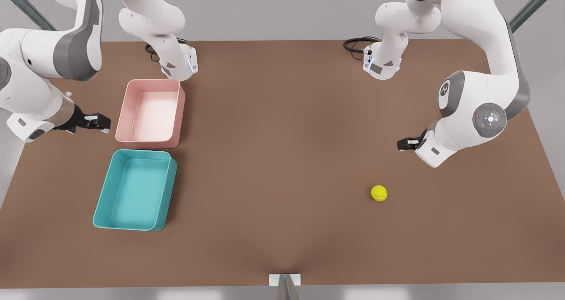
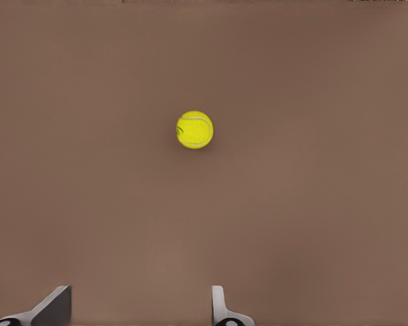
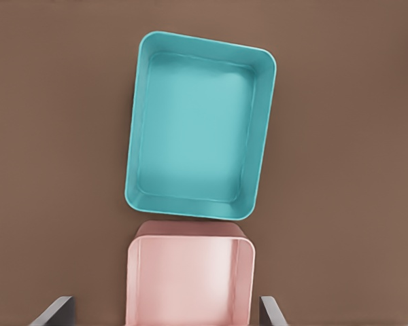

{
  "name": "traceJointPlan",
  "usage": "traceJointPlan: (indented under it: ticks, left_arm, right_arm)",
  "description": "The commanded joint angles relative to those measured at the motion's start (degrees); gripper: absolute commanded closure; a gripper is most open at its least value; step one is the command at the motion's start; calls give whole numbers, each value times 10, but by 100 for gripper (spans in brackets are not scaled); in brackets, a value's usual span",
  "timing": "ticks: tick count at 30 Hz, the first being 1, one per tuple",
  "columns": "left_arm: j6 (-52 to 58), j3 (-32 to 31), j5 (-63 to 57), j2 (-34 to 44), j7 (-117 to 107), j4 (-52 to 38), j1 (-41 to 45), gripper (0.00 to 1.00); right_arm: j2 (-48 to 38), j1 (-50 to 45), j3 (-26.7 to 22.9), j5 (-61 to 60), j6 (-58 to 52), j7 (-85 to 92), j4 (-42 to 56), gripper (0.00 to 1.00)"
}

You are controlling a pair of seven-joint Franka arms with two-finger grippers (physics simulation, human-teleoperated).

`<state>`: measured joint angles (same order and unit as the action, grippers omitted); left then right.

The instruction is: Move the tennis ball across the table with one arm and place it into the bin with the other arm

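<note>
You see the tennis ball [image 1: 378, 193] lying free on the brown table [image 1: 273, 167], on the front view's right side, touched by nothing. The left gripper [image 1: 402, 144] hangs above the table near the ball, its fingers [image 2: 52, 307] spread apart and holding nothing. Well apart, on the front view's left, the teal bin [image 1: 102, 203] stands just beside the pink tub [image 1: 123, 119]. The right gripper [image 1: 100, 122] hovers beside the pink tub, its fingers [image 3: 54, 311] also spread wide.

Brown table [image 1: 282, 167] with tennis ball [image 1: 378, 193], teal bin [image 1: 135, 190], pink tub [image 1: 151, 113].
</note>
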<state>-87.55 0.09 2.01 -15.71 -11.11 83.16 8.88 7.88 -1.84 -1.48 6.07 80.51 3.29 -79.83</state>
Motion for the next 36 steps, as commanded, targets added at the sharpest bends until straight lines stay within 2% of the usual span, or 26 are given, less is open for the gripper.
traceJointPlan:
  ticks: [1, 2, 3, 4, 5, 7, 9, 12, 14, 15, 18, 20, 27, 36]
  left_arm:
    - [6, 0, 0, 1, -36, -1, 0, 0]
    - [7, 0, 0, 1, -36, -1, 0, 0]
    - [5, 0, 0, -2, -34, -4, 0, 29]
    - [4, 0, -2, -26, 2, -13, 0, 53]
    - [2, -2, -2, -77, 71, -42, -2, 78]
    - [-134, -6, 0, -123, 128, -34, 0, 79]
    - [-235, -4, -1, -150, 527, 7, -22, 79]
    - [-285, -4, -6, -183, 650, 7, -38, 79]
    - [-397, -5, -30, -194, 714, 48, -38, 79]
    - [-412, -5, -30, -201, 753, 49, -37, 79]
    - [-447, -4, -54, -238, 1090, 48, -60, 79]
    - [-443, -4, -58, -249, 1209, 61, -66, 79]
    - [-426, -4, -89, -253, 1234, 74, -63, 79]
    - [-420, -4, -134, -254, 1080, 102, -52, 79]
  right_arm:
    - [-1, 2, 0, -3, 2, -43, 0, 0]
    - [-1, 2, -1, 0, 2, -43, 0, 0]
    - [-1, 2, -1, 3, 3, -42, -2, 0]
    - [-5, 2, -1, 3, 6, -42, -9, 0]
    - [-17, 2, -1, 1, 23, -42, -29, 0]
    - [3, -3, -2, -2, 22, -42, -29, 0]
    - [26, -4, -2, -3, 30, -44, -26, 0]
    - [41, 0, -2, -12, 40, -48, -29, 0]
    - [42, 2, -3, -18, 39, -49, -30, 0]
    - [44, 9, -5, -36, 43, -47, -35, 0]
    - [49, 18, -5, -46, 54, -45, -38, 0]
    - [50, 18, -5, -45, 54, -44, -38, 0]
    - [55, 18, -5, -46, 57, -40, -38, 0]
    - [55, 20, -5, -47, 56, -35, -38, 0]
